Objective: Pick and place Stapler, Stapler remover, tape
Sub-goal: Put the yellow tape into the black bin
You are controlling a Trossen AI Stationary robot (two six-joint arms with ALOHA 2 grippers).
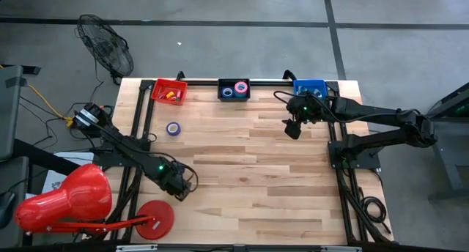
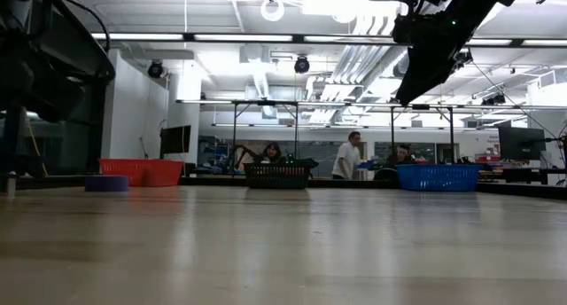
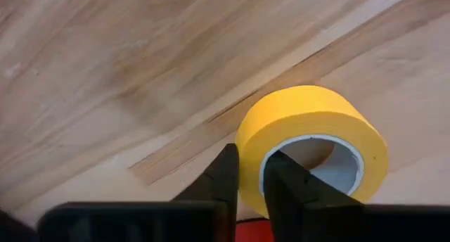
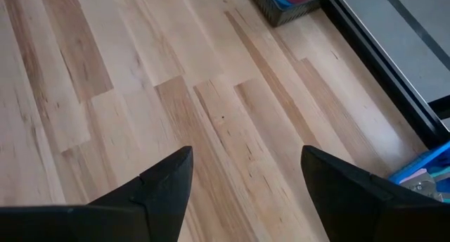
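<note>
Left wrist view shows my left hand (image 3: 252,182) pinched shut on the wall of the yellow ring-shaped tape roll (image 3: 309,147) resting on the pale wooden counter (image 3: 126,80), so I judge lifting comes next, toward the black tape bin (image 1: 234,90).

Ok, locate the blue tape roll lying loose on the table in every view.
High view: blue tape roll sits on the table's far left part, in front of the red bin.
Low view: it shows at far left, beside the red bin.
Left wrist view: not in it.
Right wrist view: not in it.
Shared landmark: the red bin.
</note>
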